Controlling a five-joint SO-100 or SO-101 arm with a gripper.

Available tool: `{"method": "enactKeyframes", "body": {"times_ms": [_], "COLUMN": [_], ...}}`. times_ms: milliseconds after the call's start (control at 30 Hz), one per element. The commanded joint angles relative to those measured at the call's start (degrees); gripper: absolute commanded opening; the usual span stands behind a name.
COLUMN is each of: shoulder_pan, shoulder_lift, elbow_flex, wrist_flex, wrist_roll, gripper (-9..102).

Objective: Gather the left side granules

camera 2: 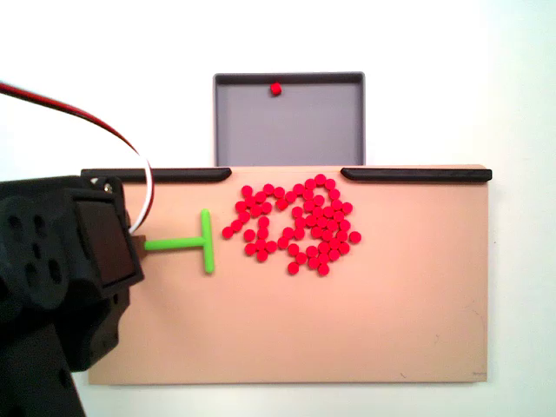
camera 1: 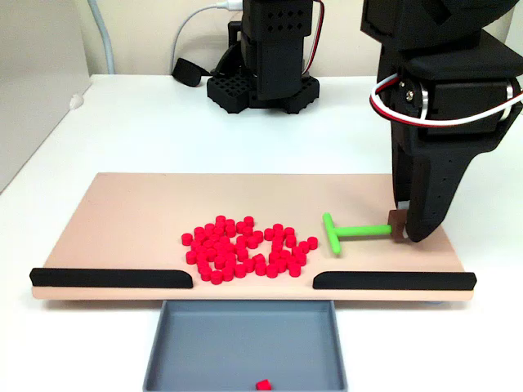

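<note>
Clamped on the handle end of the green stick point(camera 1: 353, 231), the tool point(camera 1: 402, 229) could scatter the red granules point(camera 1: 249, 247) heaped mid-board, near the tray point(camera 1: 245, 359) gap, if its crossbar sweeps too high or crooked.

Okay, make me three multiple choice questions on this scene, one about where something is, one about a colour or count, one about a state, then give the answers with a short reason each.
1. Where do the small bright red plastic cylinder granules mostly lie?
A. in the grey tray
B. on the tan board
C. on the white table

2. How many red granules lie in the shallow grey tray?
A. none
B. one
C. a dozen

3. What is the black two-finger gripper doing?
A. hanging open above the tray
B. holding the stem end of the green T-shaped stick
C. resting among the granules

Answers: B, the cluster sits on the tan board near its slot. B, a lone granule shows there. B, the fingertips close on the stem's end.
</note>
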Motion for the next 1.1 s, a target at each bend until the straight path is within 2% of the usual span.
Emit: {"method": "enactKeyframes", "body": {"times_ms": [0,1067], "shoulder_pan": [0.97,2.37], "shoulder_lift": [0.18,-1.14], "elbow_flex": [-1.85,-1.85], "wrist_flex": [-0.18,-0.18], "wrist_roll": [-0.35,-1.93], "gripper": [0,0]}}
